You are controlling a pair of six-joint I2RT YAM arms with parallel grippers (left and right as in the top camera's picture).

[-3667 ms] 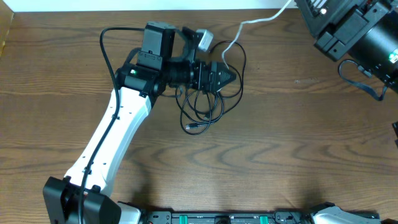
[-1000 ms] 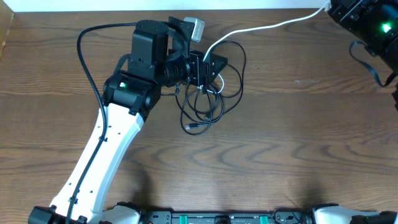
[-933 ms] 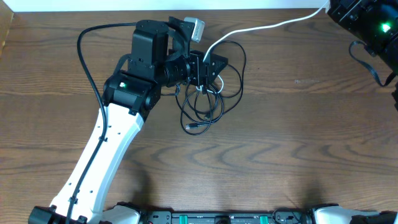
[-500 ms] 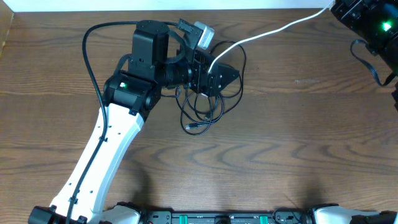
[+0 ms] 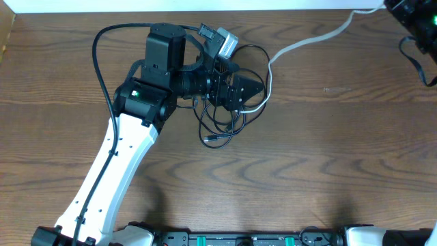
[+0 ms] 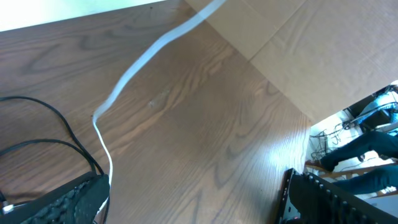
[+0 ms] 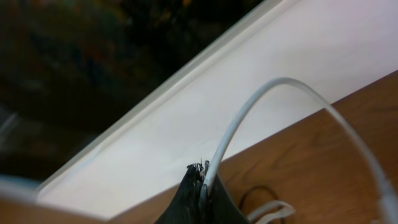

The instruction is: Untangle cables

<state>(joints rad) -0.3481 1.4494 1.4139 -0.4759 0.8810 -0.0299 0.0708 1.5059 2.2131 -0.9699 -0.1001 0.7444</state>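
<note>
Overhead, the white cable [image 5: 307, 39] runs from the far right corner down to the heap of black cables [image 5: 229, 113], which lies in loops on the table [image 5: 328, 171] beneath the left gripper [image 5: 247, 89]. Its near end curls round the right edge of that heap. Whether it passes through a loop there I cannot tell. The left gripper's fingers stand spread wide, holding nothing. On the right wrist view the right gripper [image 7: 200, 179] is pinched tight on the white cable, which arcs out from its tips.

The step in hand looks like passing the white cable to the left gripper. I'd bring it slowly between the left gripper's open fingers, watching the black cables. If they begin to drag, stop.
</note>
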